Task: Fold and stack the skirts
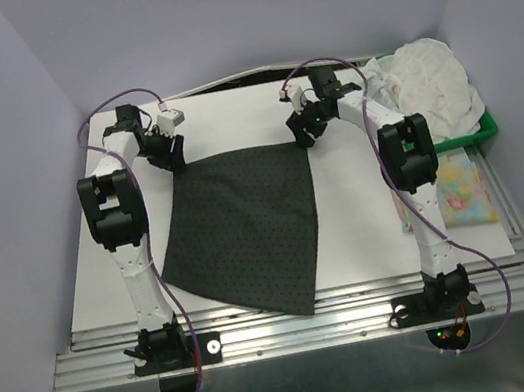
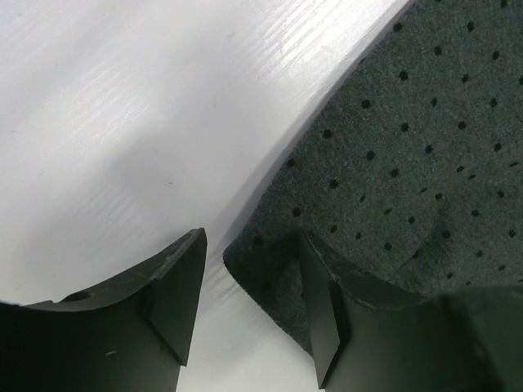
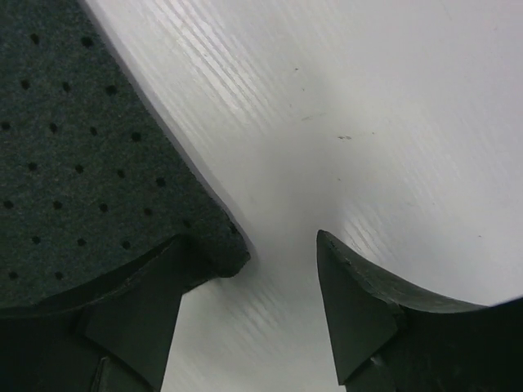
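top external view: charcoal skirt (image 1: 248,229) lay flat mid-table, likely spread for folding. left gripper (image 1: 173,154) and right gripper (image 1: 308,130) sat low at its far corners, jaws spread, nothing pinched, seemingly placed to grab corners. white skirt (image 1: 430,85) lay in green tray (image 1: 487,128), floral skirt (image 1: 465,193) beside right arm.

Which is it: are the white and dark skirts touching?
Apart. The top view shows bare table between the white skirt and the dark dotted skirt.
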`<state>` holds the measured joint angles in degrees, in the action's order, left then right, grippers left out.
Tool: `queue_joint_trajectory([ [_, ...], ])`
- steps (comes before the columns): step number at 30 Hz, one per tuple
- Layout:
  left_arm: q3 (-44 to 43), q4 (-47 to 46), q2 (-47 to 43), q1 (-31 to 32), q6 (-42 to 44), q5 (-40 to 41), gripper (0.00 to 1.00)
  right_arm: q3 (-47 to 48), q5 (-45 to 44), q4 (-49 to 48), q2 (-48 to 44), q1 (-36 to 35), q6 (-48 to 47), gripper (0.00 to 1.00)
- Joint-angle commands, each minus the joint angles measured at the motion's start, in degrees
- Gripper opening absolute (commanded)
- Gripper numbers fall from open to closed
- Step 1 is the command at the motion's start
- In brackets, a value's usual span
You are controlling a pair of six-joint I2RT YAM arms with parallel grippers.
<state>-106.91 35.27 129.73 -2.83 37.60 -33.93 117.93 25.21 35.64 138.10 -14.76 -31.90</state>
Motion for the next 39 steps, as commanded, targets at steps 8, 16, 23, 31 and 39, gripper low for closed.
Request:
queue_joint_trajectory([
  [8,-0.4,2.4,-1.9,-0.9,2.7,2.6,0.55,0.6,4.2,-1.4,1.1,-0.6,-2.4,0.48],
  [16,-2.2,3.6,1.2,-1.3,2.9,0.8,0.39,3.0,1.4,-2.9,2.3,-0.6,-1.1,0.06],
  [23,-1.9,1.7,-0.4,-1.3,3.7,-1.4,0.51,8.5,-2.5,-5.4,4.8,-0.6,-0.2,0.01],
  [31,-5.1,1.9,0.4,-0.8,6.6,0.4,0.54,10.6,-2.0,-6.8,5.9,-0.6,0.1,0.01],
  [39,-5.4,1.0,1.1,0.5,8.0,-0.2,0.53,10.3,-4.0,-9.8,6.0,-0.6,1.8,0.01],
])
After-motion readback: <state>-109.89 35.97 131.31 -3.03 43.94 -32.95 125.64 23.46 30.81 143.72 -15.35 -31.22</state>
